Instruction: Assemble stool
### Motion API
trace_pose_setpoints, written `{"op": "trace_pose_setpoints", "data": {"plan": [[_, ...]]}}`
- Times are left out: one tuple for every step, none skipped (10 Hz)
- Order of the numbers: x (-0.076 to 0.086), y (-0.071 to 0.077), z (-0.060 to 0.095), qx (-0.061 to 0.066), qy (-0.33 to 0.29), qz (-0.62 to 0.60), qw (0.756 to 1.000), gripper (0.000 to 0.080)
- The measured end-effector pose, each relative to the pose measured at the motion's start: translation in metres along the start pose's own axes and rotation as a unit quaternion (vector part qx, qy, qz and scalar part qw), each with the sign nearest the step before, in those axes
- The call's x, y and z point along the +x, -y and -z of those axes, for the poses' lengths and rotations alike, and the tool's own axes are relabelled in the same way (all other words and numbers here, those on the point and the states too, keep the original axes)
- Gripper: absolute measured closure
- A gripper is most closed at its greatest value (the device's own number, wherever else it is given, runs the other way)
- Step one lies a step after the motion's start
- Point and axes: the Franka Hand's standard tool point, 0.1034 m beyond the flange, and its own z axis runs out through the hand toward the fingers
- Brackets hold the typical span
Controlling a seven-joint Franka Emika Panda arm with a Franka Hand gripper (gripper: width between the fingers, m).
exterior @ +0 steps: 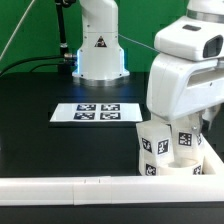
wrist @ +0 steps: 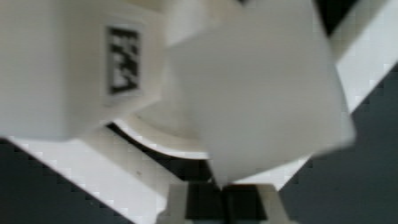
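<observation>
In the exterior view the stool's round white seat lies near the front right of the black table, against the white rail. Two tagged white leg blocks stand up from it: one at the exterior view's left, one under my white hand. In the wrist view my gripper has its dark fingers close together on the narrow edge of a plain-faced leg block. A second leg block with a tag stands beside it. The seat's curved rim shows behind them.
The marker board lies flat mid-table, left of the stool. The robot base stands at the back with cables. A long white border rail runs along the front, and another rail is at the right.
</observation>
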Motion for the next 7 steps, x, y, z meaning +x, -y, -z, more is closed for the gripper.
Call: {"op": "trace_pose_setpoints", "data": {"plan": [[0.0, -0.011, 0.008, -0.009, -0.014, 0.081, 0.997, 0.079], [-0.007, -0.026, 0.017, -0.039, -0.049, 0.197, 0.978, 0.0674], [-0.019, -0.026, 0.02, -0.038, -0.048, 0.201, 0.978, 0.0674], [-0.02, -0.027, 0.019, -0.041, -0.044, 0.213, 0.975, 0.0494], [-0.02, -0.027, 0.018, -0.04, -0.044, 0.211, 0.976, 0.0311], [-0.02, -0.027, 0.018, -0.04, -0.044, 0.21, 0.976, 0.0311], [-0.02, -0.027, 0.018, -0.04, -0.043, 0.21, 0.976, 0.0187]]}}
